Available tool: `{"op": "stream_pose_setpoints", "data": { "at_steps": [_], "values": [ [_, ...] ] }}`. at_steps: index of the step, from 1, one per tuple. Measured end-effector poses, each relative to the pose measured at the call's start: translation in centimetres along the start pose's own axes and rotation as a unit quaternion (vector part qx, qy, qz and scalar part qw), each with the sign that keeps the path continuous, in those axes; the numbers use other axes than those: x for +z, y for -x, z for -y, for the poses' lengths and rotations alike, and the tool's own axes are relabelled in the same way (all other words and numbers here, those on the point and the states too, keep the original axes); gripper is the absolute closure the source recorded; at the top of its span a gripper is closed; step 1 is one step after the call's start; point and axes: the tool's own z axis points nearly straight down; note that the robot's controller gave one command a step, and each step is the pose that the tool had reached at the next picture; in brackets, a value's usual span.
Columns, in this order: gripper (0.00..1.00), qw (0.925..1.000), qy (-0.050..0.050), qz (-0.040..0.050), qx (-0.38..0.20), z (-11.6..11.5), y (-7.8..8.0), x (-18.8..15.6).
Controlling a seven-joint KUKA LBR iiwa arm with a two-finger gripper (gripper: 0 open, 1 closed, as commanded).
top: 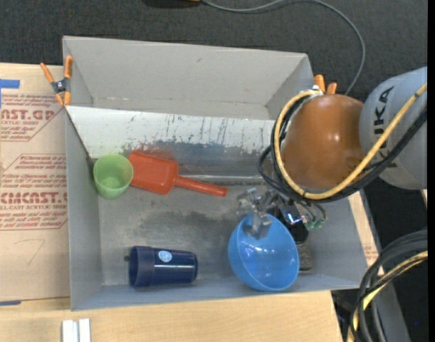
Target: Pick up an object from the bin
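Observation:
My gripper [258, 216] hangs under the orange-domed wrist at the bin's front right. Its metal tip is at the far rim of a blue bowl [265, 258], which lies on the floor by the front wall with its opening facing up. An orange scoop [160, 174] lies to the left of the gripper across the bin's middle, its handle pointing right toward it.
A green cup [112, 175] stands against the left wall beside the scoop's head. A dark blue cylindrical container [161, 266] lies on its side near the front wall. A small dark thing [303, 254] is wedged between the bowl and the right wall.

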Motion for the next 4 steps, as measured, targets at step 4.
{"op": "stream_pose_setpoints", "data": {
  "at_steps": [4],
  "values": [
    [1.0, 0.9998, 0.002, 0.0001, -0.019, -4.8, 0.3, 4.3]
  ]
}}
